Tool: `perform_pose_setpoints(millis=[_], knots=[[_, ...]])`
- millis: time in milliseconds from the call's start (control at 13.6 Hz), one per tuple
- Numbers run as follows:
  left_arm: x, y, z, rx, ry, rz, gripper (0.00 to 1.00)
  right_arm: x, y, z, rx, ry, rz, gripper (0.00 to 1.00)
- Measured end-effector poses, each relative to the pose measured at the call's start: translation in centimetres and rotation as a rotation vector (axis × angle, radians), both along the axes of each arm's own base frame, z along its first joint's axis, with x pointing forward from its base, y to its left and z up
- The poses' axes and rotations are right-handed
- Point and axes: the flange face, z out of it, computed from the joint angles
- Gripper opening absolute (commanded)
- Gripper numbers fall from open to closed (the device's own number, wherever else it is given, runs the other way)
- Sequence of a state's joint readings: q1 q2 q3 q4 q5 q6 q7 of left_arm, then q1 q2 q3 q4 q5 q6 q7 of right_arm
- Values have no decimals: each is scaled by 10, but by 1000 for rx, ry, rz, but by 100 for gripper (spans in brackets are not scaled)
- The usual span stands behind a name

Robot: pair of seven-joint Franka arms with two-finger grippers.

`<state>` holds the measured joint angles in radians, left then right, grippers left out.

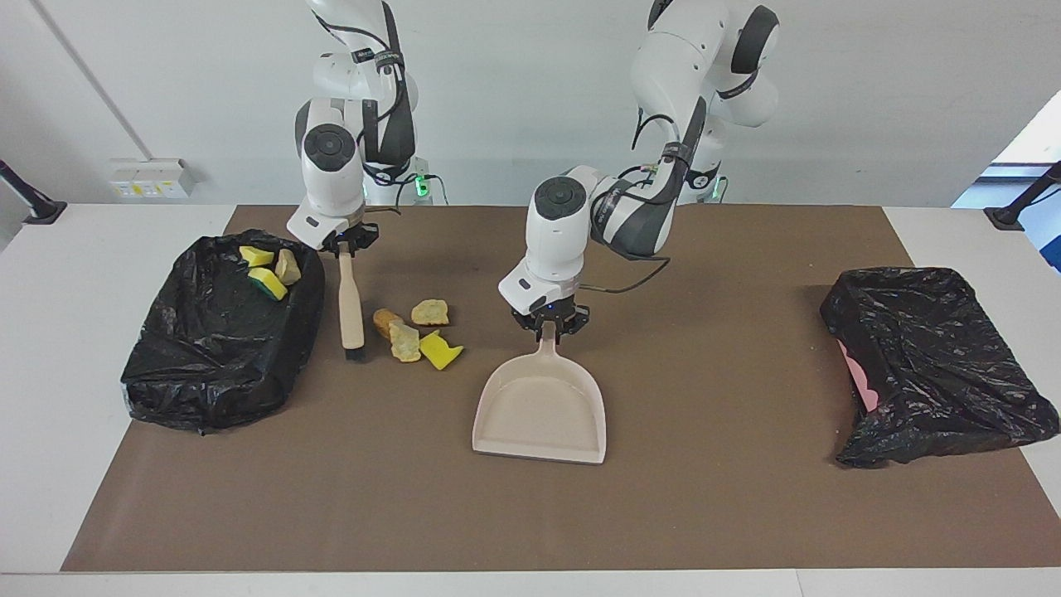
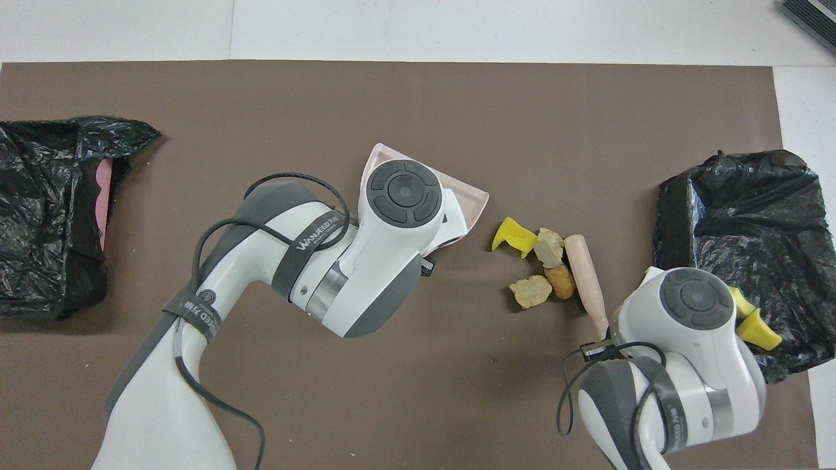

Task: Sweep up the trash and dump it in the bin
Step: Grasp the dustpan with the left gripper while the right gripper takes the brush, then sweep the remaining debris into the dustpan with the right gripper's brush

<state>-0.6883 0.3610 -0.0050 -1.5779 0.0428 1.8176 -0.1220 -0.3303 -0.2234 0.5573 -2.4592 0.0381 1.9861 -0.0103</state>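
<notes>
On the counter [image 1: 746, 514], a black bin [image 1: 220, 332] at the right arm's end holds some trash. My left end effector [image 1: 548, 329] is clamped on the dustpan [image 1: 539, 410] mid-counter. My right end effector [image 1: 342, 247] grips the brush [image 1: 351, 303], just short of the trash [image 1: 414, 332] beside the bin.

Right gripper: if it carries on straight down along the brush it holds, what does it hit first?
Probably the brown table mat: the right gripper points down, and the beige-handled brush stands bristles-down beside the trash scraps, seemingly touching the mat.
</notes>
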Motion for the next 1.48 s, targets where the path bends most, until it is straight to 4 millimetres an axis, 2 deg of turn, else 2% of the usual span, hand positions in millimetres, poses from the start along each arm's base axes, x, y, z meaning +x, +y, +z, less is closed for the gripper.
perform_pose_setpoints(millis=[148, 295, 590, 886, 1181, 1255, 1476], knots=[[-9, 9, -1, 32, 50, -171, 0, -7, 29, 0, -16, -17, -92, 0], [-15, 15, -11, 36, 92, -321, 0, -7, 41, 9, -41, -40, -163, 0], [-17, 25, -18, 68, 140, -592, 0, 2, 21, 29, -119, -73, -154, 0], [-25, 29, -22, 85, 158, -688, 0, 3, 17, 29, -145, -80, -139, 0], [-42, 23, -37, 81, 102, -813, 0, 0, 8, 21, -143, -54, -105, 0], [-47, 21, -42, 81, 99, -831, 0, -3, 14, 17, -140, -44, -73, 0], [-56, 17, -52, 82, 103, -853, 0, -15, 52, 3, -108, -15, 7, 0]])
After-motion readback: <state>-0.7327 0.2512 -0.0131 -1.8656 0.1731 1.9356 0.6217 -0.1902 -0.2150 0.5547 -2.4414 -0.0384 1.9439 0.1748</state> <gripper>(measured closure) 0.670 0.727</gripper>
